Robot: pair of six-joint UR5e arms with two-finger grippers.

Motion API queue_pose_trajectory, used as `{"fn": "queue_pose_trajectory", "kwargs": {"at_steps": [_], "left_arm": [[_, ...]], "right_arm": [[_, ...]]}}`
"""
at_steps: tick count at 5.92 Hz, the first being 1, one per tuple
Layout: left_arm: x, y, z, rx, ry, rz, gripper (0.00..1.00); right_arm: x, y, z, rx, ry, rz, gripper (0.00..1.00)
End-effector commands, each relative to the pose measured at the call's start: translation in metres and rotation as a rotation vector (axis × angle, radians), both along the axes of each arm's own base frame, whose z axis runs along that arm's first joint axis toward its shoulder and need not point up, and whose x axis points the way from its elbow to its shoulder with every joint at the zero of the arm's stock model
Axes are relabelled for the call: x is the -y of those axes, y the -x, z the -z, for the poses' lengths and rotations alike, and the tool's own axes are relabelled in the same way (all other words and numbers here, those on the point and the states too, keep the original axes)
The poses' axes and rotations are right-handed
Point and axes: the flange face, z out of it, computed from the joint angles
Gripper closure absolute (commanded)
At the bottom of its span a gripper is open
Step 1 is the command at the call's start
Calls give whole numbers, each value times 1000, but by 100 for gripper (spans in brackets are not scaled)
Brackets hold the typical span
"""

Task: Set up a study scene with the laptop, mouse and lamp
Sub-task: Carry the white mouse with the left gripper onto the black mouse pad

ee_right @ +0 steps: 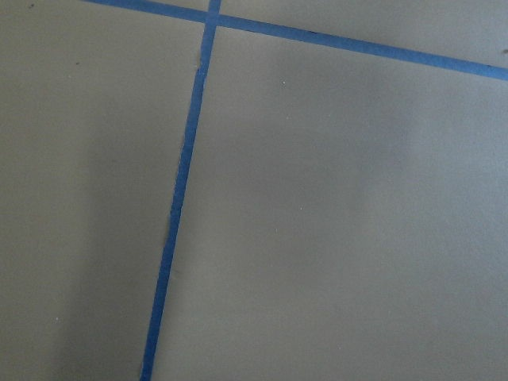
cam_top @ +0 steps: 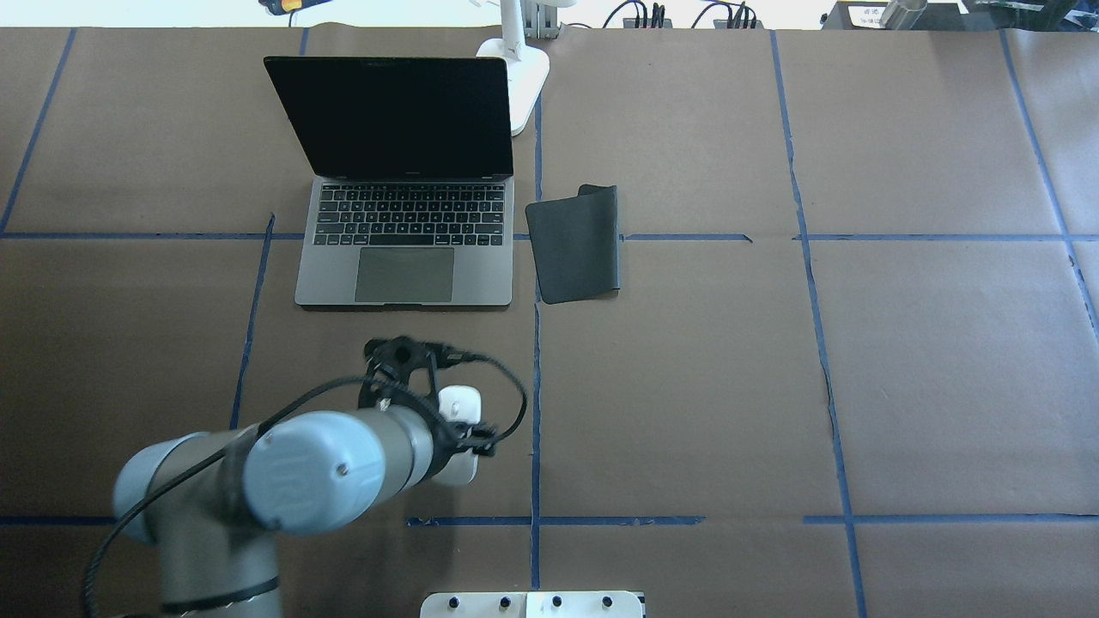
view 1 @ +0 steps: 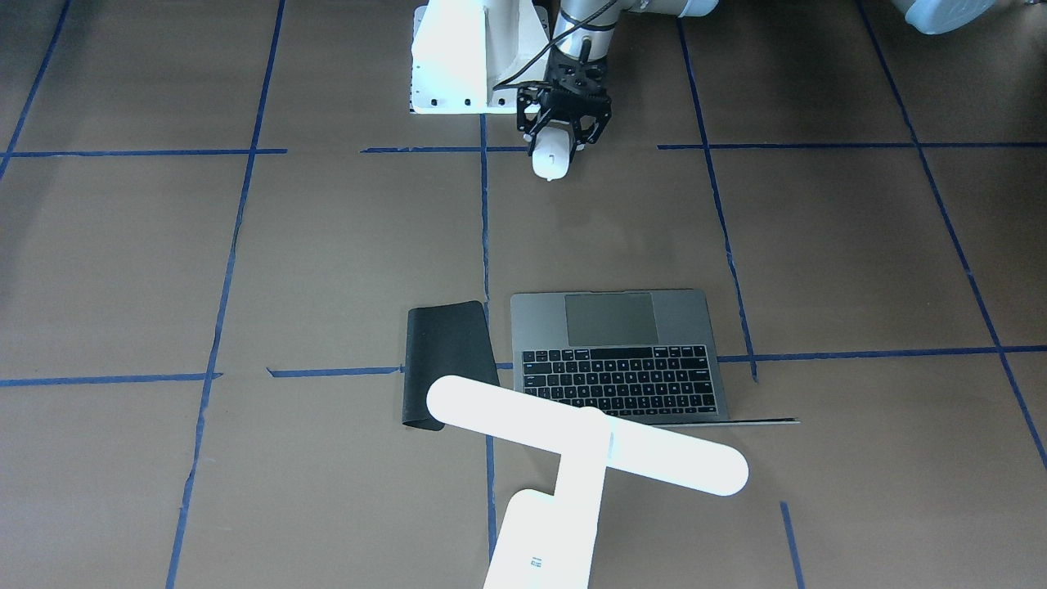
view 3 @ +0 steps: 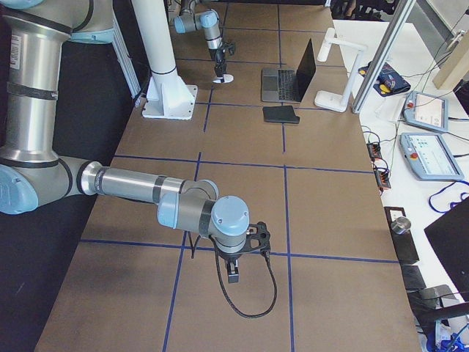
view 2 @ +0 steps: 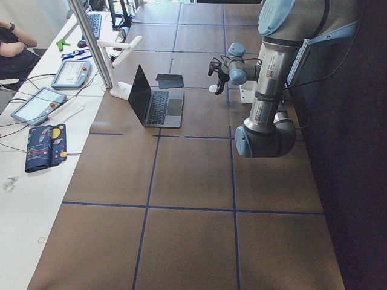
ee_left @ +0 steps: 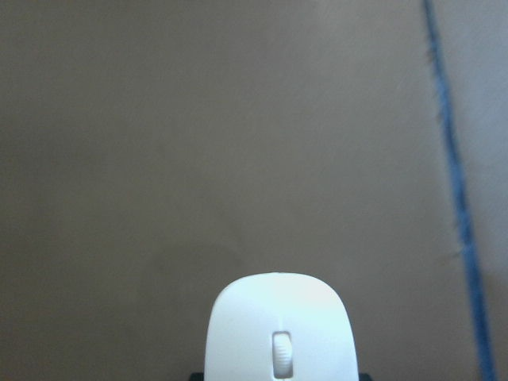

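White mouse (view 1: 550,161): rear clasped between left gripper (view 1: 559,144) fingers, arm folded, wrist aimed down at surface (view 1: 327,245), apart from laptop (view 1: 619,356) trackpad edge. Right gripper (view 3: 233,275): pointing down, wide open.

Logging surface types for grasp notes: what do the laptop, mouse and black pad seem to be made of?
The laptop: likely metal, matte grey with an even dull sheen. The mouse: probably plastic, a smooth seamless white shell. The black pad: soft fabric or rubber, matte; one edge curls up.

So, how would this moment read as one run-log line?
left gripper: shut on mouse | right gripper: open | laptop: open | lamp: behind laptop | black pad: beside laptop
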Motion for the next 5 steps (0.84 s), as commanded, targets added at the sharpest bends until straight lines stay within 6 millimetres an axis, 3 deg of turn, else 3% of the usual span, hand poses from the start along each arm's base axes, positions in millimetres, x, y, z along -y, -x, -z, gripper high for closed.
{"fn": "queue_pose_trajectory", "kwargs": {"at_steps": [1,2,3,4,5], "left_arm": [[86,-27,42,-13,45,44,98],[131,-47,61,0,94,41,98],[186,-80,85,39,133,32,98],[227,-109,76,15,138,29,98],[256,-128,78,24,119,10,99]], "right_arm": [[-1,0,1,1,1,-1,0],[-1,0,1,1,1,-1,0],[-1,0,1,1,1,-1,0],[-1,1,1,1,1,0,0],[-1,0,1,1,-1,0,0]]}}
